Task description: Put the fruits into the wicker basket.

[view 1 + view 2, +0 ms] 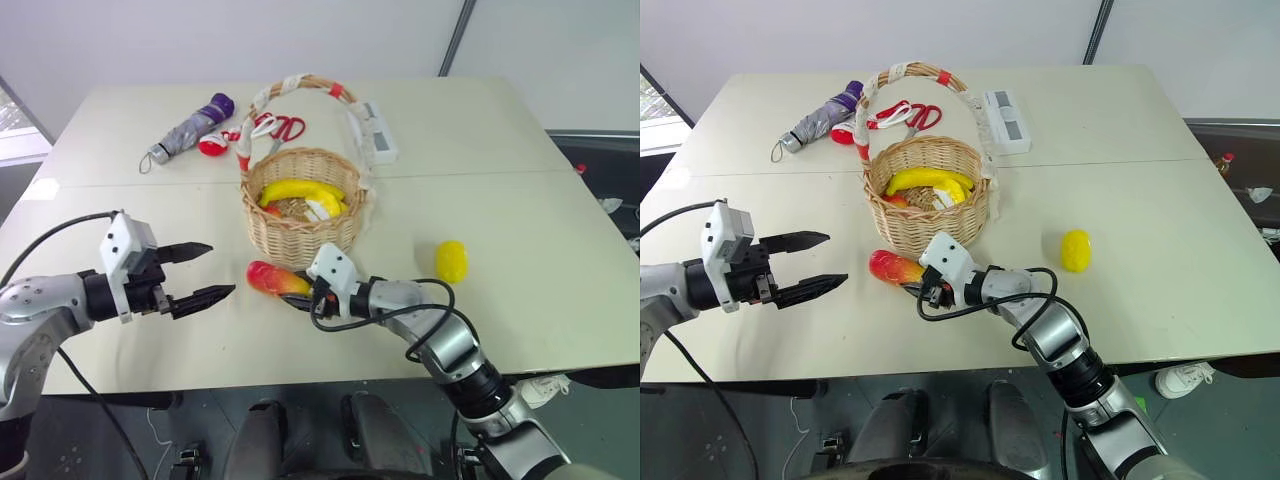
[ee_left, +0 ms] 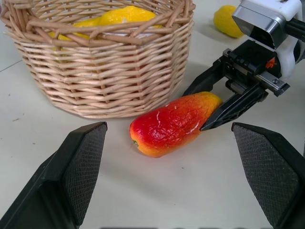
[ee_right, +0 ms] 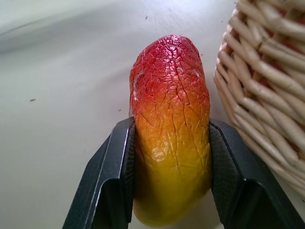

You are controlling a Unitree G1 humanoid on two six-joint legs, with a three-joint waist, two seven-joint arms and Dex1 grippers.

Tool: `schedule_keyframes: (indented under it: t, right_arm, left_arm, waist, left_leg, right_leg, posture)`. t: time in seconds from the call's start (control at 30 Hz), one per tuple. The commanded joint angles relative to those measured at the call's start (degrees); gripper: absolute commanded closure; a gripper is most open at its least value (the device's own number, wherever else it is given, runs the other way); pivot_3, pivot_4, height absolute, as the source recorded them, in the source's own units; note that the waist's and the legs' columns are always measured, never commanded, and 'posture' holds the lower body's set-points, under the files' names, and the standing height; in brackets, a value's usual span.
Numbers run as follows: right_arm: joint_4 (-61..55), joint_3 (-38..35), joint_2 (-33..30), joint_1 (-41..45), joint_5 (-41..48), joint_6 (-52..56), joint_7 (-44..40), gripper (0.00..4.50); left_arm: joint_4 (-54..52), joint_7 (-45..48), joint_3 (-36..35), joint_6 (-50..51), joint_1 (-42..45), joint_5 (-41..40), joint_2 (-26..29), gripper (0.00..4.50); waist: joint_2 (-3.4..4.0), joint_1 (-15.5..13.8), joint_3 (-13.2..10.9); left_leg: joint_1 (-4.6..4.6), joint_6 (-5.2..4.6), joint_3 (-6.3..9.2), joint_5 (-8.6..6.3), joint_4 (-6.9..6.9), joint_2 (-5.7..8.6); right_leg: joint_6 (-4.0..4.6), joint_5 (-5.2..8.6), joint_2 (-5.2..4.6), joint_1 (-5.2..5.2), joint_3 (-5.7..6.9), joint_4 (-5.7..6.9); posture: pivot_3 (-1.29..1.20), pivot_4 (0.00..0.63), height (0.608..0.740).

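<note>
One lemon (image 1: 451, 261) beside basket (image 1: 300, 228)

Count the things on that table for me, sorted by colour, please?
Yellow: 3, banana, lemon and another fruit in the basket
Red-to-yellow: 1, mango
Tan: 1, wicker basket
Red-handled: 1, scissors
Grey-and-purple: 1, umbrella
White: 1, power strip
Red: 1, fruit in the basket
Red-and-white: 1, object by the umbrella
Total: at least 10
</note>
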State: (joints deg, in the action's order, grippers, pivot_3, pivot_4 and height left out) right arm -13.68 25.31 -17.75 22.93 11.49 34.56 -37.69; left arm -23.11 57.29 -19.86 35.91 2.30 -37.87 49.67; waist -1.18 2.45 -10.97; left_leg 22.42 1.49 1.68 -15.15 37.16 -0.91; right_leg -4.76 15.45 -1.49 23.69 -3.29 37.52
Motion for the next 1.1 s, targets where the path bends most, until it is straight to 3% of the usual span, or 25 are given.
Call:
schedule_keyframes:
  t: [0.03, 0.17, 0.3, 0.53, 0.67, 0.77, 0.87, 1.0, 1.1]
  right_arm:
    - [-7.6, -3.3, -2.4, -0.3, 3.7, -1.3, -4.3, 2.99]
    - [-16.8, -10.6, -8.6, -1.6, 12.3, 0.5, -10.9, 2.99]
    - [-19.4, -18.1, -8.9, 2.5, 18.6, 4.6, -8.3, 2.99]
    - [-3.6, -17.0, -2.3, 18.7, 7.4, 8.3, 8.8, 2.99]
    - [4.5, -15.0, -0.8, 23.3, 4.0, 7.4, 10.0, 2.99]
    - [7.8, -14.2, -0.4, 24.5, 2.3, 5.9, 10.0, 1.65]
    - [3.8, -15.3, -1.0, 23.7, 3.0, 4.0, 8.5, 0.10]
    - [-6.8, -17.8, -6.3, 17.6, 7.0, 2.0, 1.8, 0.04]
    - [-15.0, -25.3, -11.4, 9.5, 13.2, 6.9, -0.4, 0.04]
  left_arm:
    - [1.5, -0.7, -1.6, -1.8, 1.8, -0.1, 0.0, 0.00]
    - [3.1, -0.4, -2.4, -2.7, 2.5, -0.3, 0.2, 0.00]
    - [4.3, -0.5, -2.1, -3.5, 3.2, -0.1, 0.2, 0.00]
    - [3.3, -1.9, 2.2, -4.1, 5.5, -0.2, -3.1, 0.00]
    - [2.6, -2.6, 4.2, -4.4, 6.6, -0.2, -4.8, 0.00]
    - [1.9, -3.4, 5.3, -4.7, 7.2, -0.1, -6.1, 0.00]
    - [1.1, -4.7, 6.6, -4.9, 7.9, -0.1, -7.8, 0.00]
    - [-0.1, -5.7, 8.2, -4.9, 7.9, 0.2, -8.9, 0.00]
    - [-1.7, -6.0, 9.8, -4.8, 7.9, 0.2, -9.7, 0.00]
  waist:
    - [0.01, -0.1, 0.0]
    - [0.00, -0.1, 0.0]
    - [0.00, 0.1, 0.0]
    - [0.01, 0.1, 0.0]
    - [0.00, -0.1, 0.0]
    - [0.00, -0.1, 0.0]
    - [0.00, 0.0, 0.0]
    - [-0.01, -0.2, 0.0]
    - [-0.01, -0.6, 0.0]
  left_leg:
    - [0.00, 0.00, 0.00, 0.00, 0.00, 0.00]
    - [0.01, 0.00, 0.01, 0.00, 0.01, 0.02]
    - [0.00, -0.01, 0.04, 0.00, 0.01, 0.00]
    - [-0.04, 0.00, 0.05, 0.00, 0.00, -0.04]
    - [0.14, 0.02, 0.02, 0.01, -0.04, 0.06]
    - [0.56, 0.02, -0.01, 0.01, 0.00, 0.10]
    - [0.97, 0.03, -0.02, 0.02, 0.12, 0.10]
    - [0.98, 0.03, 0.03, 0.02, 0.10, 0.09]
    - [0.96, 0.02, 0.05, 0.02, 0.12, 0.10]
  right_leg:
    - [0.00, 0.00, 0.00, -0.01, 0.01, 0.00]
    - [-0.01, 0.00, 0.00, -0.02, 0.05, -0.02]
    - [-0.01, 0.00, -0.03, -0.06, 0.07, -0.05]
    - [0.04, 0.00, 0.04, -0.01, 0.08, 0.03]
    - [0.03, -0.01, -0.13, 0.12, 0.08, -0.01]
    - [0.01, -0.03, -0.18, 0.52, 0.08, 0.00]
    - [0.00, -0.04, -0.19, 1.02, 0.07, 0.21]
    - [0.01, -0.04, -0.17, 1.06, 0.09, 0.29]
    - [0.01, -0.04, -0.18, 0.96, 0.10, 0.24]
  posture:
    - [0.00, 0.150, 0.740]
    - [0.00, 0.150, 0.740]
    - [0.00, 0.150, 0.740]
    - [0.00, 0.150, 0.740]
    - [0.00, 0.150, 0.740]
    - [0.00, 0.150, 0.740]
    - [0.00, 0.150, 0.740]
    - [0.00, 0.150, 0.740]
    - [0.00, 0.150, 0.740]
